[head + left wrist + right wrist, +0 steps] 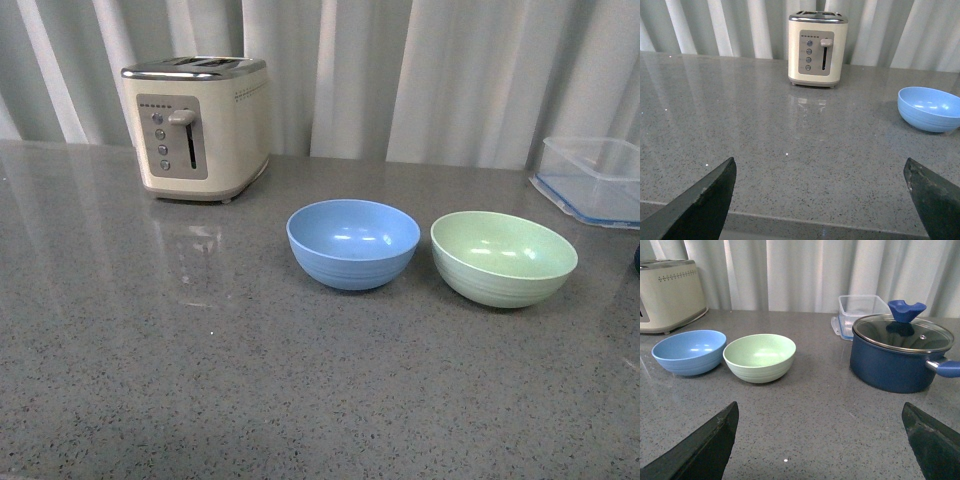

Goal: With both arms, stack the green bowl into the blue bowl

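The blue bowl [352, 243] sits upright and empty on the grey counter, with the green bowl [503, 257] just to its right, a small gap between them. Neither arm shows in the front view. In the left wrist view my left gripper [820, 200] is open and empty near the counter's front edge, with the blue bowl [930, 108] far ahead to one side. In the right wrist view my right gripper [820, 440] is open and empty, well short of the green bowl [759, 357] and the blue bowl [689, 351].
A cream toaster [200, 125] stands at the back left. A clear blue-rimmed container [592, 178] sits at the back right. A dark blue pot with a glass lid [897, 352] stands beside the green bowl in the right wrist view. White curtains hang behind the counter.
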